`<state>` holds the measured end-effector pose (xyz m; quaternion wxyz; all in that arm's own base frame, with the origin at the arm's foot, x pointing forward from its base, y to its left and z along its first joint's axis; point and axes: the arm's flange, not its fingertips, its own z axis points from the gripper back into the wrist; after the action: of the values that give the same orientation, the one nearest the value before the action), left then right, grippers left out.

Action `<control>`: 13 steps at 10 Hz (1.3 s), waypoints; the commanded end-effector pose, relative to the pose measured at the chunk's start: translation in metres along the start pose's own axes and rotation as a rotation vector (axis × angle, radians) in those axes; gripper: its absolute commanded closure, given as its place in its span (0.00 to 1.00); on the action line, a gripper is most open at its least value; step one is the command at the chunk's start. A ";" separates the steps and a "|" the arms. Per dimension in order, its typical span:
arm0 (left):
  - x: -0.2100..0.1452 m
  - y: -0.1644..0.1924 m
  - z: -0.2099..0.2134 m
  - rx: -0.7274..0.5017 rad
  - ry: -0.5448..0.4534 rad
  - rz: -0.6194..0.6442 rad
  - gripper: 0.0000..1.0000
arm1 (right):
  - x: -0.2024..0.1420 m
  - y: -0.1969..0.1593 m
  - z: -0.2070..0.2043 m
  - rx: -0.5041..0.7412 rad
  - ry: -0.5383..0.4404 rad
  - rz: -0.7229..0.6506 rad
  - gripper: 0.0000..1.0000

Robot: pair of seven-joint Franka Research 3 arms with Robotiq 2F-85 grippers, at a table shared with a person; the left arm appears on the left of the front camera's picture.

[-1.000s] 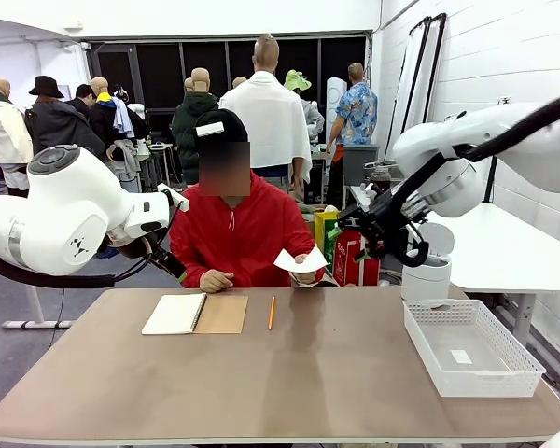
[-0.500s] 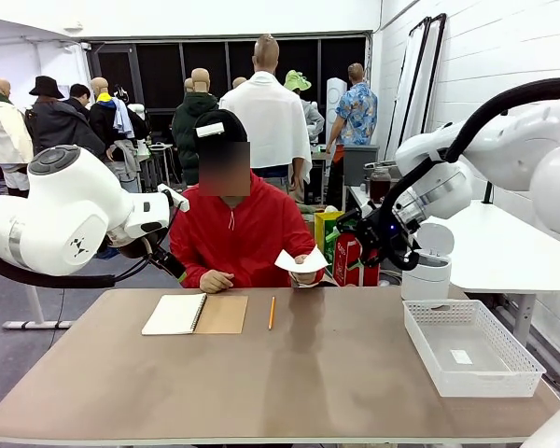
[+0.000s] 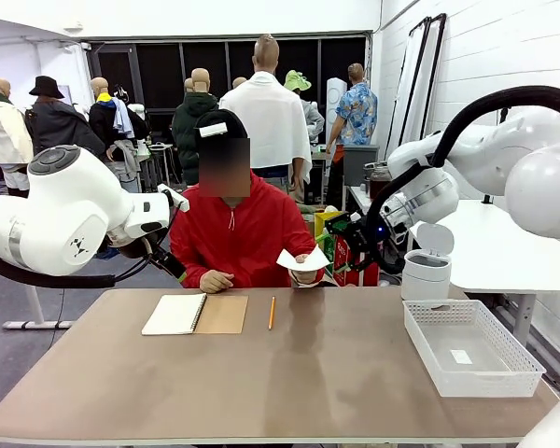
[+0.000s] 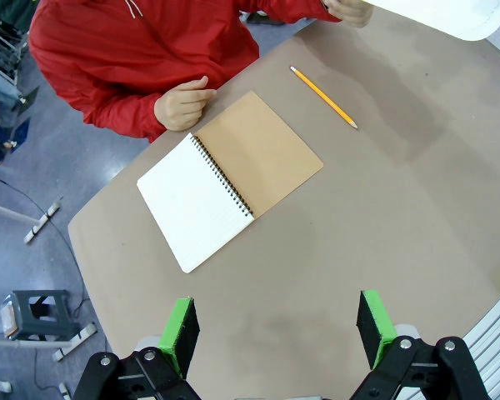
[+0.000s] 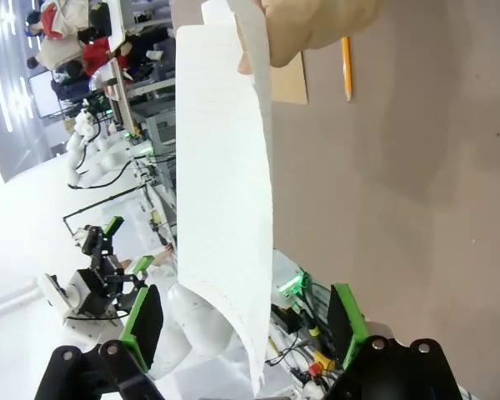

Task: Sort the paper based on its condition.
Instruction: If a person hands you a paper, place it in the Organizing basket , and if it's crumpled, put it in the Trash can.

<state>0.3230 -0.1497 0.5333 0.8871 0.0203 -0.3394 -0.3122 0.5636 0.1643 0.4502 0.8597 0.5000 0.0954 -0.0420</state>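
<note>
Both arms up, both grippers open.

The left arm [image 3: 65, 219] is folded at its own side with the elbow high. Its wrist is turned down, so the left gripper [image 4: 275, 325] points downward, green-padded fingers [image 4: 181, 325] spread wide and holding nothing. The right arm [image 3: 504, 159] arches over and reaches in toward the middle. It carries the right gripper [image 5: 244, 321] in the air, fingers [image 5: 142, 321] parted as wide as they go and closed on nothing.
</note>
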 end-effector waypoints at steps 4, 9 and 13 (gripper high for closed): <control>0.000 0.000 0.001 0.001 -0.001 -0.001 0.00 | 0.025 -0.003 -0.006 0.032 0.036 -0.102 0.33; 0.000 0.000 0.001 0.001 -0.001 -0.001 0.00 | 0.037 -0.009 -0.006 0.057 -0.007 -0.121 0.90; 0.000 0.000 0.001 0.001 -0.001 -0.001 0.00 | 0.037 -0.008 -0.007 0.073 0.007 -0.111 1.00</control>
<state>0.3230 -0.1497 0.5333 0.8871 0.0203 -0.3394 -0.3122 0.5894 0.1634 0.4299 0.8467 0.5106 0.1233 -0.0845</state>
